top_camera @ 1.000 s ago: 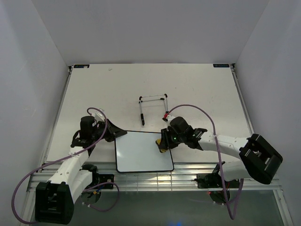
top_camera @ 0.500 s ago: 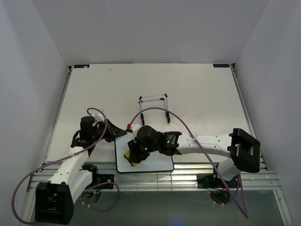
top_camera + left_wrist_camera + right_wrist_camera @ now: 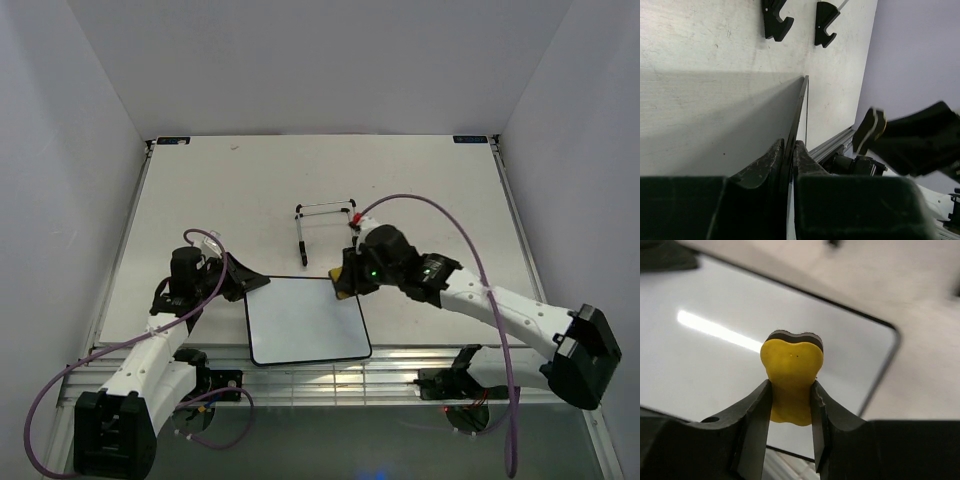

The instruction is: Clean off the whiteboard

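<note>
The whiteboard [image 3: 305,320] is held up at a tilt near the table's front edge, white with a thin black frame and no writing visible. My left gripper [image 3: 243,281] is shut on its far left corner; in the left wrist view the board's edge [image 3: 799,107] runs between my fingers. My right gripper [image 3: 345,281] is shut on the yellow eraser [image 3: 341,288], at the board's far right corner. In the right wrist view the eraser [image 3: 792,370] is squeezed between the fingers, its dark pad facing the board [image 3: 705,360].
A thin wire stand [image 3: 326,228] with black feet stands just behind the board; its feet [image 3: 776,20] show in the left wrist view. The table's front rail [image 3: 330,380] runs just in front of the board.
My right gripper swept the eraser from the board's right edge to its front left, then back to the far right corner. The left gripper kept its hold.
</note>
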`<state>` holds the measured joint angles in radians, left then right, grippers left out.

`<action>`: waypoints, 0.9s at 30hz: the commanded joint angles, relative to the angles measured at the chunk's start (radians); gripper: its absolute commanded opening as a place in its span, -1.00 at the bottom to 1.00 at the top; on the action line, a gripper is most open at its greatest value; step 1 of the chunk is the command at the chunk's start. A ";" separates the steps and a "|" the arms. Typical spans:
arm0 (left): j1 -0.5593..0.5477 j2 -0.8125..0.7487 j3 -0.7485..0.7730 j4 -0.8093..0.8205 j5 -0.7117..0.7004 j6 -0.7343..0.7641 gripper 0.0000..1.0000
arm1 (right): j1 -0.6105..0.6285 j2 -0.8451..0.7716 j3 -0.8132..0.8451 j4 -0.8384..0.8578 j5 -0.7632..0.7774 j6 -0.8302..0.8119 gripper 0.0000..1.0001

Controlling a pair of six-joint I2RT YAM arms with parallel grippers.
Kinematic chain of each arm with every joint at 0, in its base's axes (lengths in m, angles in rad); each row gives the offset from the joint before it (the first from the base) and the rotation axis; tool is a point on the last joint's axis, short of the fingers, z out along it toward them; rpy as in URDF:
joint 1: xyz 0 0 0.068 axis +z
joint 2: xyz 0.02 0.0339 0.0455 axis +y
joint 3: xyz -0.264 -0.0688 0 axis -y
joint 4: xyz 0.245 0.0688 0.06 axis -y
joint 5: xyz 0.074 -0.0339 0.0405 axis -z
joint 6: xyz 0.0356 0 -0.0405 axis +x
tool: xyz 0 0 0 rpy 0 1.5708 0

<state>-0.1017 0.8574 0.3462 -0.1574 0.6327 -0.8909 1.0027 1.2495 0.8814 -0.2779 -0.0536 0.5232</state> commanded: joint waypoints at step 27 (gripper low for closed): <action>0.000 -0.095 0.056 -0.159 -0.015 0.089 -1.00 | -0.783 0.002 -0.248 -0.168 0.104 -0.230 0.14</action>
<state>-0.1013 0.7856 0.3645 -0.2481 0.6357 -0.8581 0.2237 1.2774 0.6373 -0.4534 0.0467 0.3019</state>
